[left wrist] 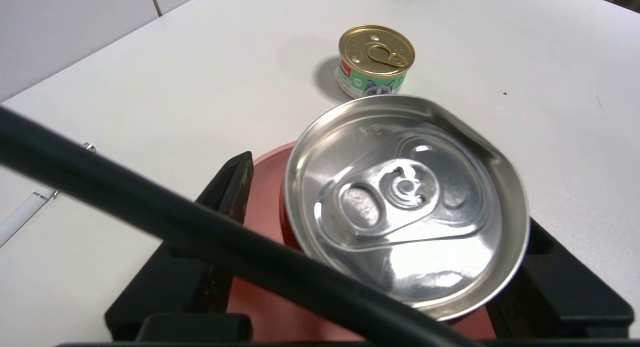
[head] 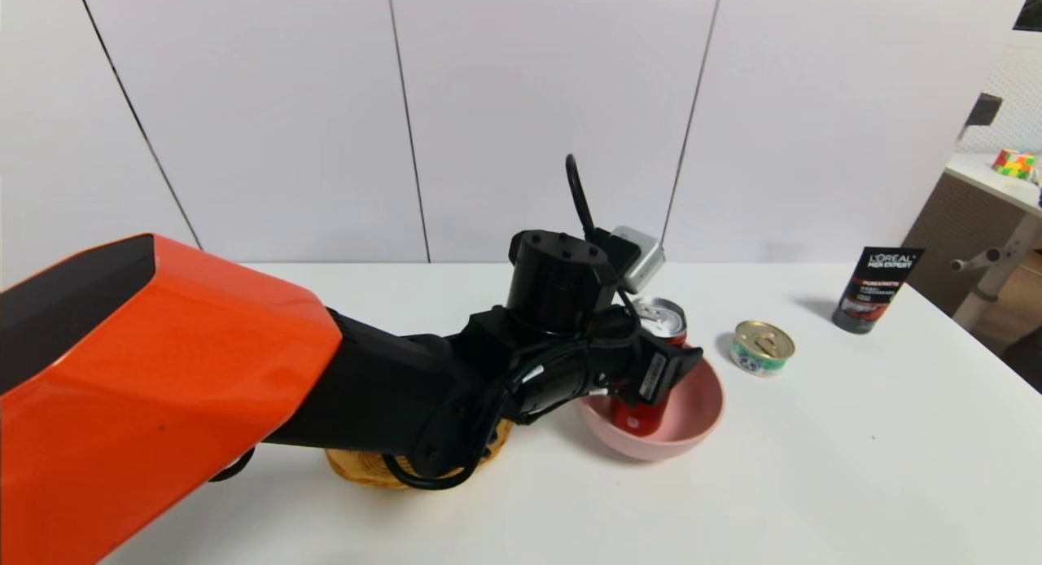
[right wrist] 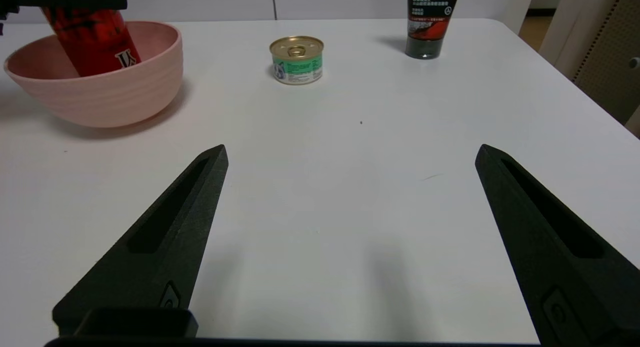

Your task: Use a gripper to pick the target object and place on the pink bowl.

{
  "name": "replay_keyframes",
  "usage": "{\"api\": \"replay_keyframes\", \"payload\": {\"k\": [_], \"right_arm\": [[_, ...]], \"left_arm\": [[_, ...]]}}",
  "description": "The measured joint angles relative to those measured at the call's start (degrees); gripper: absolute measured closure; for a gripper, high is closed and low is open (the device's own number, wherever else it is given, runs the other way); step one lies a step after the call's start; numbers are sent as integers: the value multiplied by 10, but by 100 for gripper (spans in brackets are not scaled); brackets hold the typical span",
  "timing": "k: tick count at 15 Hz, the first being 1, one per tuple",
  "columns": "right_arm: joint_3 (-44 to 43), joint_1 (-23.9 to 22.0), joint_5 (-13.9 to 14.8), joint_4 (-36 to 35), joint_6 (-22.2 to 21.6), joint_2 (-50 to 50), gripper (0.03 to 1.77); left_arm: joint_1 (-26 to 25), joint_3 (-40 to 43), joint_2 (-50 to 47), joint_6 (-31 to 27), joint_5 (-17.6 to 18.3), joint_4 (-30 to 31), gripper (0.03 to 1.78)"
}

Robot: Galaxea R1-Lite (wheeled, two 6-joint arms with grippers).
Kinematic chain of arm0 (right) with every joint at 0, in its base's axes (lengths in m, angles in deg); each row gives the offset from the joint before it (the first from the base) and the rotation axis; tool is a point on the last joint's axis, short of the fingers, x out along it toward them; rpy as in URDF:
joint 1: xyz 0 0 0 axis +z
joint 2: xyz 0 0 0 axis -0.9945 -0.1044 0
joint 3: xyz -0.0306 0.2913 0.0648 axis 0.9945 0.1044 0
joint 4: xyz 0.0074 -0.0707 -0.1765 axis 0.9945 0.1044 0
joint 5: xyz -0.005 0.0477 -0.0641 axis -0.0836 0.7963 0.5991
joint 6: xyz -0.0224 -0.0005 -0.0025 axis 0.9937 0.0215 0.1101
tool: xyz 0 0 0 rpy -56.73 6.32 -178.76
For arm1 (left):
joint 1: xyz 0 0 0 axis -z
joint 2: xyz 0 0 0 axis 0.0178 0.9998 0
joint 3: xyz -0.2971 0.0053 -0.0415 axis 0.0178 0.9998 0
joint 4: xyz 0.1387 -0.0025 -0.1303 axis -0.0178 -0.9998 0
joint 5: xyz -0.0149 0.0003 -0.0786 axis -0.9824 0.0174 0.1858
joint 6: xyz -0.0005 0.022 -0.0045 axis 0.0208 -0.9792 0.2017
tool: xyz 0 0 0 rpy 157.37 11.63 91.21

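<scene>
White counter [head: 855, 467] against plain wall panels. Red can [head: 643, 414] leaning tilted inside the pink bowl [head: 700, 422], base down in the hollow, silver top poking above the rim. Left end effector [left wrist: 380, 257] opening around the can, letting it go. Small green-labelled tin [head: 763, 347] just beyond the bowl, black tube [head: 877, 290] farther back. Right end effector [right wrist: 350, 237] spread wide, holding nothing, parked low over bare counter.
</scene>
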Motion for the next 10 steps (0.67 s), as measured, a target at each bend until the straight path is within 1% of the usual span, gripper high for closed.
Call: {"api": "replay_keyframes", "payload": {"k": [5,8,10], "right_arm": [[0,0,0,0,0,0,9],[0,0,0,0,0,0,9],[0,0,0,0,0,0,9]], "left_arm": [[-1,11,-20,0,-1,-6,30],[0,59,-78,-3,0,-23,24],[0,104,-142,-6,0,-44,20]]}}
